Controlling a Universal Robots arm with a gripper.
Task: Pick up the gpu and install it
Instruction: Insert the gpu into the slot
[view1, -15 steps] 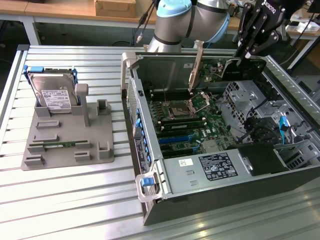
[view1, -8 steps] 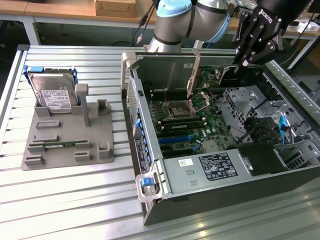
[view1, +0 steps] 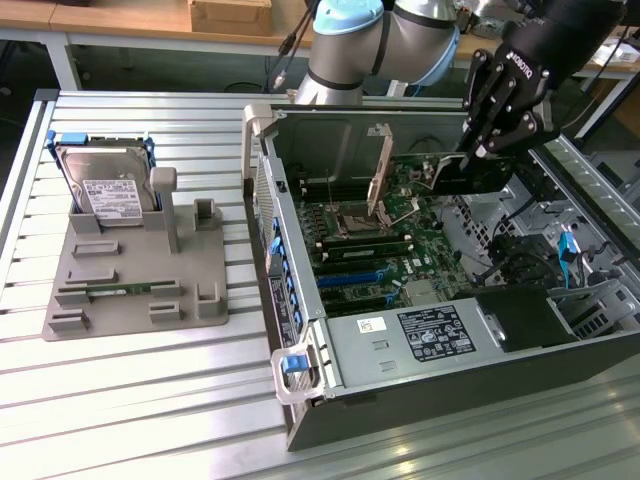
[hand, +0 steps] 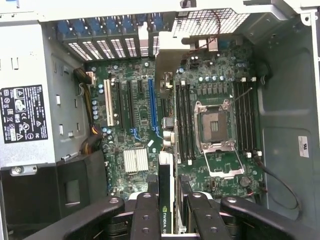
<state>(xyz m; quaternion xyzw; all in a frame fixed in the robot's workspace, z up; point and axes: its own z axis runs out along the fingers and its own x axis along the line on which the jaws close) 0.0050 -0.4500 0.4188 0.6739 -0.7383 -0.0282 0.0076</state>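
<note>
My gripper hangs over the open computer case, shut on the gpu, a flat black card. Its silver-beige bracket points toward the case's rear wall. The card is held above the motherboard, apart from it. In the wrist view the gpu is seen edge-on between my gripper fingers, with its bracket reaching toward the rear slot openings. It hovers just beside the blue expansion slot.
A grey fixture on the slatted table holds a silver hard drive with blue rails and a thin green memory stick. Inside the case are the power supply, the CPU socket and loose cables.
</note>
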